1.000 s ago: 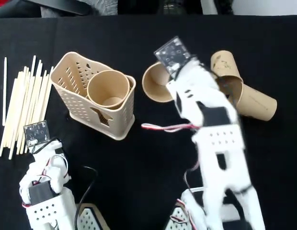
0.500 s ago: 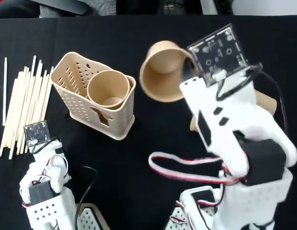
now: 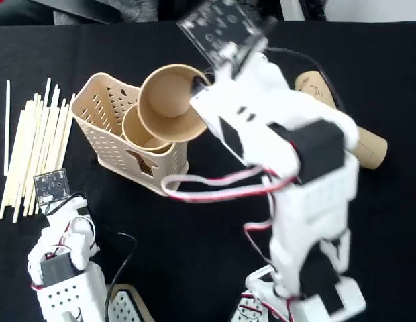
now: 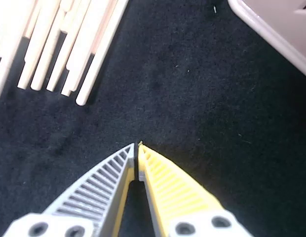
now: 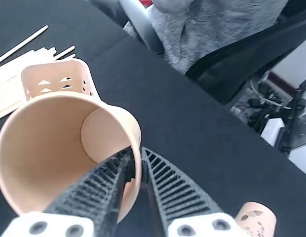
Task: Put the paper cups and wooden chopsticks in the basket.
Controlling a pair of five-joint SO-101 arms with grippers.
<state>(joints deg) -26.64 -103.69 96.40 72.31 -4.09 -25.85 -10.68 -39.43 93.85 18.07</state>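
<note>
Firmly, right tool grips a cup by its rim, basket just beyond; left tool clenched empty, chopsticks ahead.

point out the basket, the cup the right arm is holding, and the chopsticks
basket (image 3: 107, 141): high view, on its perforated side wall
held cup (image 3: 164, 102): high view, on the inner wall inside its open mouth
chopsticks (image 3: 35, 144): high view, on the middle of the bundle

The chopsticks are laid left of the basket, in which one paper cup is set. A second cup is held above it by the right gripper; more cups are laid at the right.
</note>
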